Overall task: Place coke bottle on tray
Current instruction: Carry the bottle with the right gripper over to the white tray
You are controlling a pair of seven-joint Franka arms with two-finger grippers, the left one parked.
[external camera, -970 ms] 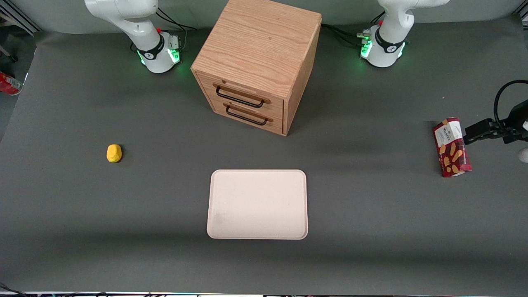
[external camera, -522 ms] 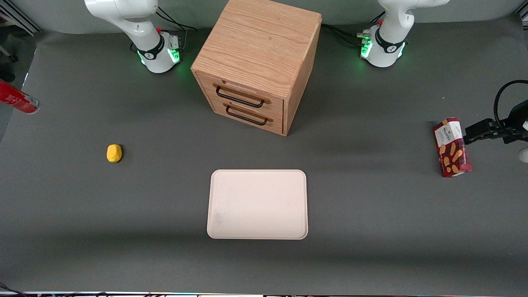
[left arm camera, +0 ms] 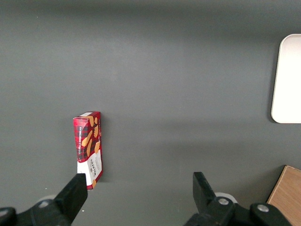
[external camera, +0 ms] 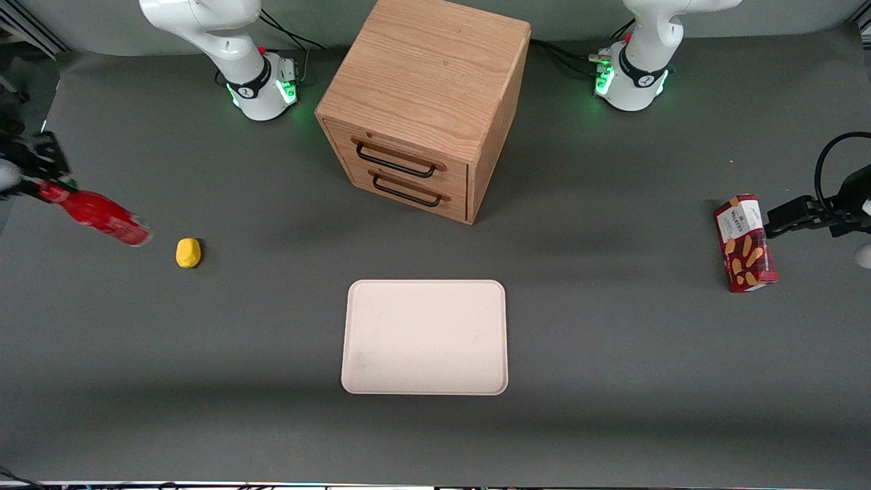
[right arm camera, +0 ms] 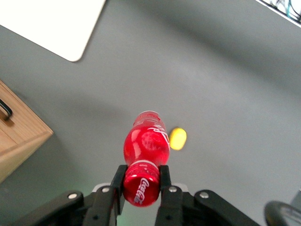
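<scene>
The gripper (right arm camera: 141, 184) has swung in over the table since half a second ago — its fingers (right arm camera: 164, 176) clamped on the coke bottle (right arm camera: 145, 149) at the cap end, its base near the yellow lump (external camera: 188, 252). The tray (external camera: 425, 337) lies well apart, at four o'clock from the bottle in the front view.

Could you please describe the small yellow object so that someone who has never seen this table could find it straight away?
Start at the wooden two-drawer cabinet in the middle of the grey table, then look toward the working arm's end. There the gripper holds the red coke bottle by its cap end, and beside the bottle's base lies the small yellow object. It is the only yellow thing, a rounded lump.
</scene>
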